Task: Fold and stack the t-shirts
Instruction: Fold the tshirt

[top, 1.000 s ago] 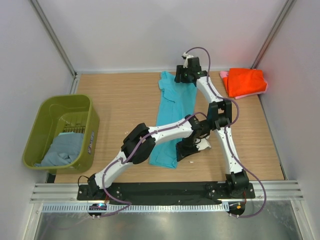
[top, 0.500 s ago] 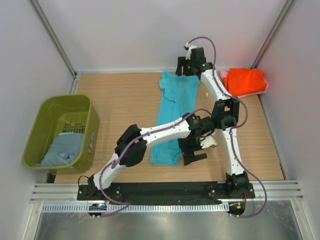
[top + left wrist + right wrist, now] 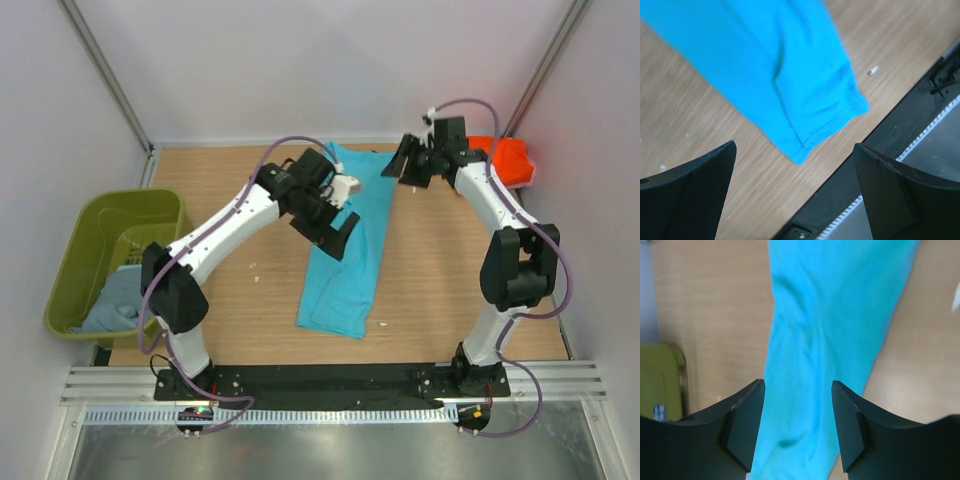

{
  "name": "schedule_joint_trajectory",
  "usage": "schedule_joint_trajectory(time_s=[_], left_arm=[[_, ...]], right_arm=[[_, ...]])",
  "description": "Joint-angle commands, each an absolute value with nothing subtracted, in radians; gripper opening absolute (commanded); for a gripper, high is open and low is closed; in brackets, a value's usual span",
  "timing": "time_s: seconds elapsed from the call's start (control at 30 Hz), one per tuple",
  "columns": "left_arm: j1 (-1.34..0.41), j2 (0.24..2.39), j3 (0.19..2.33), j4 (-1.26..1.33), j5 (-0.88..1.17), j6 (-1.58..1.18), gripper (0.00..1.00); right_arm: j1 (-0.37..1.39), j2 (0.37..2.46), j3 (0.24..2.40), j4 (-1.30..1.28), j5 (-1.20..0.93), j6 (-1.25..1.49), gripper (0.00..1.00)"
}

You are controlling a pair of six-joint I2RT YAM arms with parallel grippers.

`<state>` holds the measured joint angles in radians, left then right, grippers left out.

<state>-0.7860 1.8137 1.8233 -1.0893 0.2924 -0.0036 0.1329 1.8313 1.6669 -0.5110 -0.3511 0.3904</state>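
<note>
A bright turquoise t-shirt (image 3: 345,260) lies folded into a long strip down the middle of the table. My left gripper (image 3: 330,230) hovers over its far left part, jaws wide open and empty. In the left wrist view the shirt's near hem (image 3: 790,85) lies flat on the wood beyond my left gripper (image 3: 795,192). My right gripper (image 3: 402,165) hangs just right of the shirt's far end, open and holding nothing. The right wrist view looks past that gripper (image 3: 797,425) onto turquoise cloth (image 3: 830,340) below. An orange-red t-shirt (image 3: 512,160) lies at the far right corner, partly behind the right arm. A grey-blue t-shirt (image 3: 115,300) sits in the bin.
An olive-green plastic bin (image 3: 120,215) stands at the left table edge and also shows in the right wrist view (image 3: 660,385). A black rail (image 3: 330,380) runs along the near edge (image 3: 890,130). Small white specks (image 3: 255,267) lie on the wood.
My left gripper has opened and swung from the shirt's near end up over its far left part. My right gripper has drawn off to the right of the shirt's far end.
</note>
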Motion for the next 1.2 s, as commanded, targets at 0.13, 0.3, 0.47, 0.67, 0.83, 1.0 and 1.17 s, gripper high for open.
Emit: schedule_joint_trajectory(time_s=[0.13,0.3,0.47,0.67,0.83,1.0,1.17], left_arm=[[-0.482,1.914,1.666,-0.950,0.558,-0.261,0.97],[-0.377,2.138,1.902,-0.969,0.587,-0.218,0.92],[-0.347,2.311,2.153,-0.980,0.643,-0.166,0.86],[-0.341,2.396,2.211,-0.985,0.626,-0.135,0.84],[-0.327,2.350,2.120,-0.979,0.673,-0.144,0.81],[-0.310,2.274,2.053,-0.974,0.736,-0.156,0.78],[-0.305,2.206,1.985,-0.974,0.761,-0.160,0.78]], right_arm=[[0.147,1.770,1.279,-0.416,-0.557,0.643,0.61],[0.149,1.738,1.220,-0.431,-0.542,0.635,0.62],[0.140,1.687,1.137,-0.417,-0.497,0.589,0.61],[0.072,1.807,1.288,-0.388,-0.442,0.511,0.61],[0.054,1.966,1.518,-0.397,-0.399,0.460,0.61],[0.054,2.130,1.693,-0.390,-0.367,0.416,0.61],[0.055,2.258,1.860,-0.399,-0.336,0.388,0.61]])
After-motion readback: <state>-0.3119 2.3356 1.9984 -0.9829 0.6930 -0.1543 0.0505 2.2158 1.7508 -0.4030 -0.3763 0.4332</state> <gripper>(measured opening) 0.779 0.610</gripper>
